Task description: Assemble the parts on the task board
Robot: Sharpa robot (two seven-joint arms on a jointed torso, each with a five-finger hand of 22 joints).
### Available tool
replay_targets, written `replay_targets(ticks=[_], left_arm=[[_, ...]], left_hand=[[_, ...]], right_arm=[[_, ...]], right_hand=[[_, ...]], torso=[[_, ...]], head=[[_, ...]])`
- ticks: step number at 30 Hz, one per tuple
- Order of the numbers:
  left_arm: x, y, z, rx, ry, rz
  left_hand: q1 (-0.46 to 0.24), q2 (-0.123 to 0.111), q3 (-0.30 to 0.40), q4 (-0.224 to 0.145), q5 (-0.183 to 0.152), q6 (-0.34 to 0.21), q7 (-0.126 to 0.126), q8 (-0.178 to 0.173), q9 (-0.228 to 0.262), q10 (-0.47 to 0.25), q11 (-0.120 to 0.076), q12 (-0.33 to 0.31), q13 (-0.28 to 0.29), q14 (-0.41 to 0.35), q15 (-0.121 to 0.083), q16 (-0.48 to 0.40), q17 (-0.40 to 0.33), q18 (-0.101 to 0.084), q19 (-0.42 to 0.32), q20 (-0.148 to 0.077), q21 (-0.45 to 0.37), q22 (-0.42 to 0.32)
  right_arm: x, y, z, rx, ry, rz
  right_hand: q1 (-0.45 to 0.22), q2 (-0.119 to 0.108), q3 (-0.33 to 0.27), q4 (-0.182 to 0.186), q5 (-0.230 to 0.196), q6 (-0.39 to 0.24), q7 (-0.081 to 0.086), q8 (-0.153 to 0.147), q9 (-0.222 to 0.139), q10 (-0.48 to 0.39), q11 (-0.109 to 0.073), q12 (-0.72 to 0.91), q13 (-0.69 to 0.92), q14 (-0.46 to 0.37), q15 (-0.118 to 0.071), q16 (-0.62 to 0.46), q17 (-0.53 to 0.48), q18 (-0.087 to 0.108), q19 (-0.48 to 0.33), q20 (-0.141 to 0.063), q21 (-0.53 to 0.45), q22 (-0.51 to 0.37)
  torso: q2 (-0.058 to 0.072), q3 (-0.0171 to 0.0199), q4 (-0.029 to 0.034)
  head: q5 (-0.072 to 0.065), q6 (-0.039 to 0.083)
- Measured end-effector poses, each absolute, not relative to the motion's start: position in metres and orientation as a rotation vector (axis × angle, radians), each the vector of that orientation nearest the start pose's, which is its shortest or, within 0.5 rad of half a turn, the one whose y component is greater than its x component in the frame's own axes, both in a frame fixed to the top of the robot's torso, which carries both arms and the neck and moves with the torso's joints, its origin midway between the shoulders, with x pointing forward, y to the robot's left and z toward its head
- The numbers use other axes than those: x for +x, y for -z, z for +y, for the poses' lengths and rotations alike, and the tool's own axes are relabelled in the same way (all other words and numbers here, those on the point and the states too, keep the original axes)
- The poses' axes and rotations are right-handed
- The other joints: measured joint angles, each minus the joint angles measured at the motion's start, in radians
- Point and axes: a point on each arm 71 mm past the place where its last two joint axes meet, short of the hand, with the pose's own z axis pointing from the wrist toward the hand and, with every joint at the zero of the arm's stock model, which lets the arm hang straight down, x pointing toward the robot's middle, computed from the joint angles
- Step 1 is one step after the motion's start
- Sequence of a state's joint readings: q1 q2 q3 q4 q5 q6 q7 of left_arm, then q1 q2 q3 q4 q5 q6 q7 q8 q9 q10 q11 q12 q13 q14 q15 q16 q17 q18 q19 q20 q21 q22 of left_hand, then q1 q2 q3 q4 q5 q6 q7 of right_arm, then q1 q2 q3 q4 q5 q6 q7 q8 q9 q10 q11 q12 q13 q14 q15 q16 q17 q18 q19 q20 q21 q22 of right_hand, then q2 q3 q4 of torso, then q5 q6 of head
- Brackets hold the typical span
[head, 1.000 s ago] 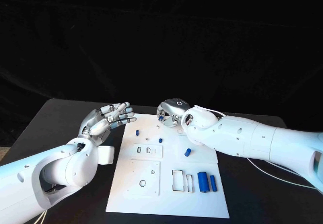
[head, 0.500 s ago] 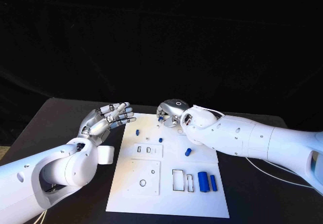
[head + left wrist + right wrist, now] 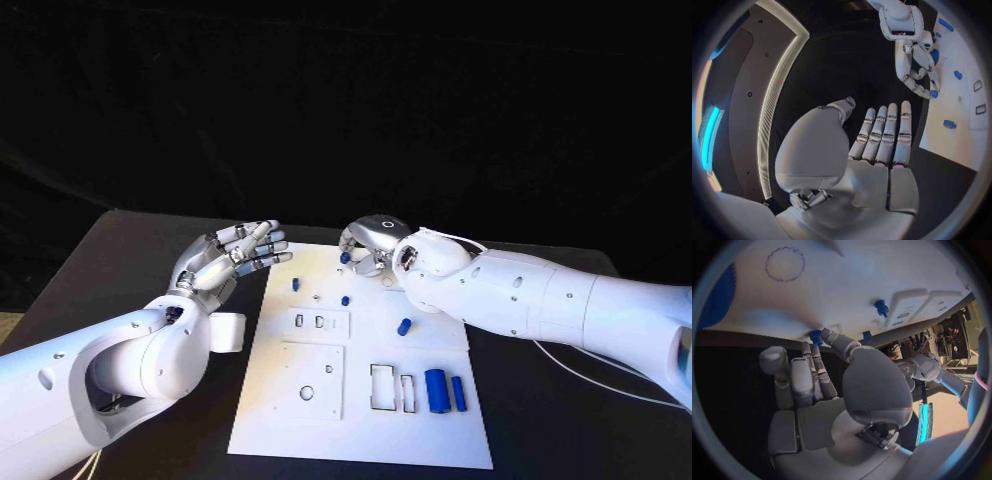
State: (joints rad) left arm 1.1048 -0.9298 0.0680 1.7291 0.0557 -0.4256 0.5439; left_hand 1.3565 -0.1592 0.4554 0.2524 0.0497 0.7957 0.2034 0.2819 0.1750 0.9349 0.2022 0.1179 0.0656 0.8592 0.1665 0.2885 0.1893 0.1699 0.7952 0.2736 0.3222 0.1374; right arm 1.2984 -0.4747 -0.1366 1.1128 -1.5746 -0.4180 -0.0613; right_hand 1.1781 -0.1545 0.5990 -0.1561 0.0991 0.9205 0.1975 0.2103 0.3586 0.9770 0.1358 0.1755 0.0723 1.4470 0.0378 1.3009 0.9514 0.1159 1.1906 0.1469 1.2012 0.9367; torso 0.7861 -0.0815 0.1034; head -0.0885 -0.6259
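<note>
A: What do we see at the far edge of the task board (image 3: 361,420)?

B: We see the right robot hand (image 3: 369,246) lowered over the board's far edge, fingers curled down around a small blue part (image 3: 345,257). In the right wrist view a fingertip (image 3: 831,336) touches a blue part (image 3: 816,337) at the board's edge; whether the part is truly pinched we cannot tell.

A: And what has changed over the last second?

B: Very little. We note only a slight drift of the right robot hand toward the right and near side and a slight opening of its fingers, with the blue part keeping its place beneath the fingers. The left robot hand (image 3: 231,254) stays raised just left of the board, fingers spread and straight, holding nothing; the left wrist view confirms this (image 3: 879,145).

A: What does that imply for the task?

B: We judge the pick-up to be in progress, not complete: the hand appears to be opening its fingers around the part.

A: Where do the other parts lie?

B: Loose on the board: one small part (image 3: 294,284) at the far left, another (image 3: 346,299) mid-board, a tilted one (image 3: 405,325) to the right, and two long pieces (image 3: 436,389) at the near right, beside empty slots (image 3: 381,386). Assembly is, in our judgement, at an early stage.
</note>
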Motion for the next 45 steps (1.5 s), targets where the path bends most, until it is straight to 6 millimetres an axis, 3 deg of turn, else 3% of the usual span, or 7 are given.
replay_targets(ticks=[10,13,21,26,32,37,45], left_arm=[[0.452,0.158,0.207,-1.158,1.647,1.207],[0.453,0.159,0.208,-1.160,1.644,1.206],[0.455,0.160,0.210,-1.163,1.639,1.206],[0.456,0.160,0.209,-1.165,1.640,1.207],[0.456,0.161,0.209,-1.167,1.643,1.209],[0.456,0.161,0.208,-1.168,1.644,1.211],[0.456,0.161,0.208,-1.170,1.646,1.213]], left_hand=[[0.000,0.000,0.000,0.000,0.000,0.000,0.000,0.000,0.000,0.000,0.000,-0.003,0.000,0.000,0.000,0.000,0.000,0.000,0.000,0.000,0.000,0.000],[0.000,0.000,0.000,0.000,0.000,0.000,0.000,0.000,0.000,0.000,0.000,-0.003,0.000,0.000,0.000,0.000,0.000,0.000,0.000,0.000,0.000,0.000],[-0.004,-0.004,0.000,0.000,0.000,0.000,0.000,0.000,0.000,0.000,0.000,-0.003,0.000,0.000,0.000,0.000,0.000,0.000,0.000,0.000,0.000,0.000],[-0.004,-0.004,0.000,0.000,0.000,0.000,0.000,0.000,0.000,0.000,0.000,-0.003,0.000,0.000,0.000,0.000,0.000,0.000,0.000,0.000,0.000,0.000],[-0.004,-0.004,0.000,0.000,0.000,0.000,0.000,0.000,0.000,0.000,0.000,-0.003,0.000,0.000,0.000,0.000,0.000,0.000,0.000,0.000,0.000,0.000],[-0.004,-0.004,0.000,0.000,0.000,0.000,0.000,0.000,0.000,0.000,0.000,-0.003,0.000,0.000,0.000,0.000,0.000,0.000,0.000,0.000,0.000,-0.001],[-0.004,-0.004,0.000,0.000,0.000,0.000,0.000,0.000,0.000,0.000,0.000,-0.003,0.000,0.000,0.000,0.000,0.000,0.000,0.000,0.000,0.000,-0.001]], right_arm=[[0.537,0.162,-0.159,-0.306,-0.559,1.461],[0.533,0.151,-0.178,-0.266,-0.558,1.454],[0.529,0.135,-0.231,-0.075,-0.545,1.515],[0.529,0.138,-0.243,-0.002,-0.547,1.594],[0.531,0.146,-0.248,0.038,-0.537,1.680],[0.533,0.156,-0.246,0.054,-0.528,1.728],[0.534,0.167,-0.243,0.071,-0.517,1.766]], right_hand=[[0.000,0.000,-0.019,0.019,0.021,-0.001,0.001,0.000,0.009,0.017,-0.009,0.028,0.000,0.003,0.003,0.012,0.021,0.000,0.012,-0.001,0.005,0.027],[0.000,0.000,-0.029,0.033,0.032,0.002,-0.003,-0.004,0.013,0.087,-0.018,0.065,0.010,0.011,-0.005,0.030,0.042,0.000,0.033,-0.007,0.021,0.053],[-0.023,-0.038,-0.075,0.079,0.085,-0.049,-0.038,-0.025,0.024,0.273,-0.061,0.176,0.099,0.019,-0.035,0.071,0.105,0.000,0.075,-0.038,0.054,0.115],[-0.009,-0.048,-0.160,0.123,0.098,-0.112,-0.043,0.028,0.083,0.211,-0.074,0.486,0.426,0.018,-0.047,0.123,0.196,0.000,0.104,-0.050,0.072,0.162],[0.004,-0.035,-0.204,0.164,0.104,-0.167,-0.033,0.080,0.124,0.341,-0.061,1.040,1.049,0.021,-0.044,0.192,0.348,-0.016,0.143,-0.040,0.108,0.230],[0.004,-0.035,-0.219,0.179,0.104,-0.172,-0.028,0.095,0.133,0.407,-0.055,1.170,1.206,0.018,-0.040,0.214,0.357,-0.016,0.160,-0.034,0.129,0.267],[0.008,-0.031,-0.221,0.182,0.112,-0.179,-0.028,0.103,0.136,0.451,-0.050,1.240,1.236,0.021,-0.036,0.226,0.357,-0.032,0.176,-0.032,0.148,0.299]], torso=[[-0.003,0.0012,-0.0042],[-0.005,0.0019,-0.0073],[-0.014,0.0045,-0.0161],[-0.018,0.0080,-0.0194],[-0.019,0.0116,-0.0202],[-0.019,0.0116,-0.0200],[-0.018,0.0098,-0.0162]], head=[[0.005,0.005],[0.003,0.006],[-0.013,0.005],[-0.016,0.003],[-0.019,0.000],[-0.021,-0.001],[-0.022,-0.006]])
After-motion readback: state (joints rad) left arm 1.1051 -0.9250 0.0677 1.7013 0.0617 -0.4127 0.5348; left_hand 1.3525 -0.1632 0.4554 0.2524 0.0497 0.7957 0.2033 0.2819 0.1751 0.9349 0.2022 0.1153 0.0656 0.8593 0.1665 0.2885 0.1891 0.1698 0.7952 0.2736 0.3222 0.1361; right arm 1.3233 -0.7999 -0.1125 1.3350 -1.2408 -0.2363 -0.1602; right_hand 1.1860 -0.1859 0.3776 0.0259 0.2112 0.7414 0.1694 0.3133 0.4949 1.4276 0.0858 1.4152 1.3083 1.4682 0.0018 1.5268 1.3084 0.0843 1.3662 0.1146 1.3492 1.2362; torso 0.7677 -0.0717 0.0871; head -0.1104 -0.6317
